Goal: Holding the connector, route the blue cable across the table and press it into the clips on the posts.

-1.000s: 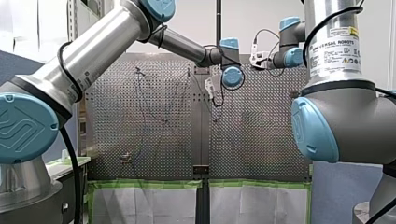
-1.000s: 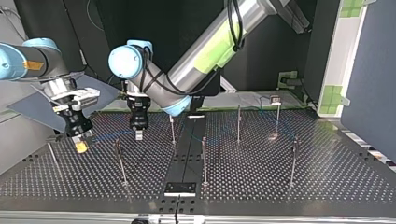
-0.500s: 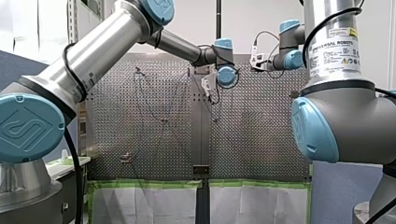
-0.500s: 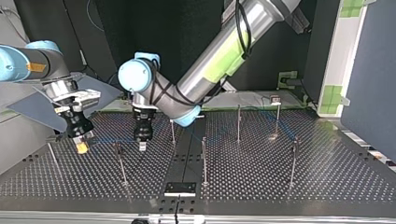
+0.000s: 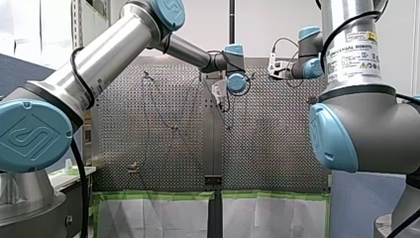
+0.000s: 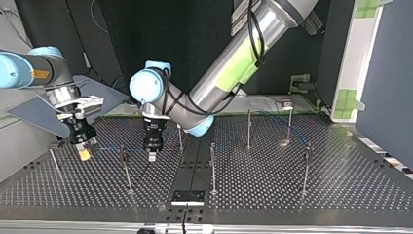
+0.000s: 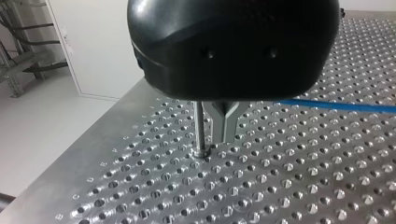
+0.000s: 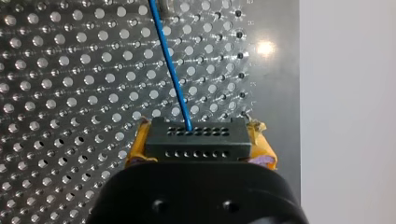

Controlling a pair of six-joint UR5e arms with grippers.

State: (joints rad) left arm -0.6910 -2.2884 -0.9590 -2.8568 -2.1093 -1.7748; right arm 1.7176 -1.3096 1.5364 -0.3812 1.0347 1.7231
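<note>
In the right wrist view my right gripper (image 8: 196, 144) is shut on the black connector (image 8: 195, 138), its yellow pads on either side. The blue cable (image 8: 170, 70) leaves the connector and runs ahead over the perforated table. In the top view this gripper (image 6: 85, 154) hangs at the left, just above the plate. The cable (image 6: 109, 149) runs from it toward my left gripper (image 6: 152, 156). My left gripper (image 7: 225, 130) has its metal fingers shut, tips close to the plate beside a thin post (image 7: 200, 128). The cable (image 7: 336, 106) passes next to it.
Several thin metal posts stand on the table (image 6: 272, 190), among them one (image 6: 124, 168) near my left gripper, one (image 6: 212, 168) at the middle and one (image 6: 306, 168) at the right. The cable (image 6: 298, 135) also runs between the right-hand posts. A black bracket (image 6: 187, 196) sits at the near edge.
My left arm has swung toward the top view's right and nearer that camera, its gripper lower over the plate. My right gripper with the connector has barely moved.
</note>
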